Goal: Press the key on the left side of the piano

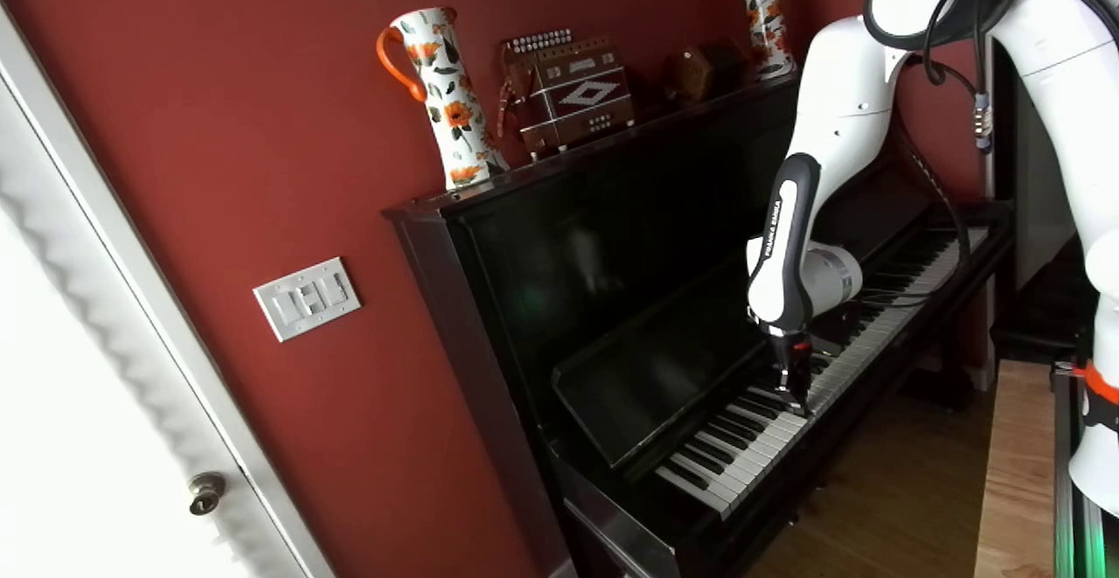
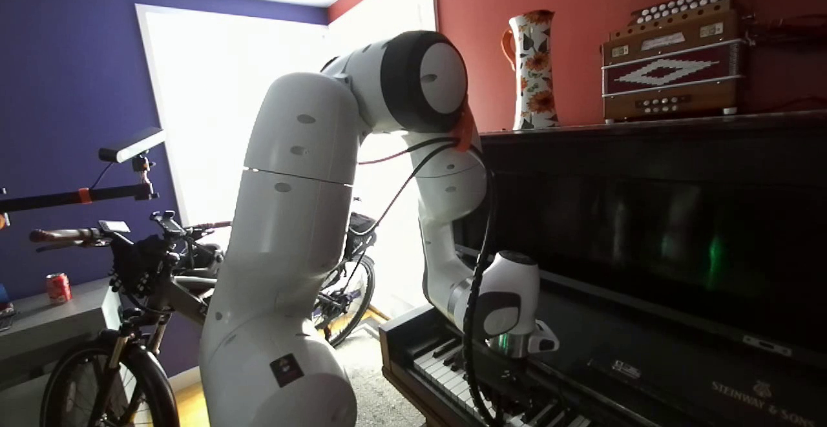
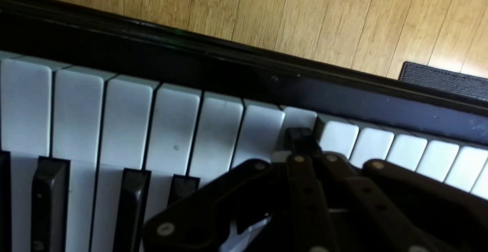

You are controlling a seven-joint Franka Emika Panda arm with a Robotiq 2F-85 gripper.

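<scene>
— What is set against the red wall (image 1: 218,141)?
— The piano (image 1: 612,316), its keyboard (image 1: 839,374) facing outward so that it can be reached from the front.
— And the white arm (image 1: 839,106)?
— It is bent over the keyboard's left part so that the gripper (image 3: 304,138) is pointed downward.
— Is anything held?
— Nothing; the fingers (image 3: 299,133) are brought together, presumably to make one narrow tip, by which a white key (image 3: 299,115) is touched and, it seems, pushed down.

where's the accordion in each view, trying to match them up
In an exterior view, the accordion is near the top, about mid-width.
In an exterior view, the accordion is at upper right.
In the wrist view, not visible.
Shared landmark: the white piano keys, in all three views.
</scene>
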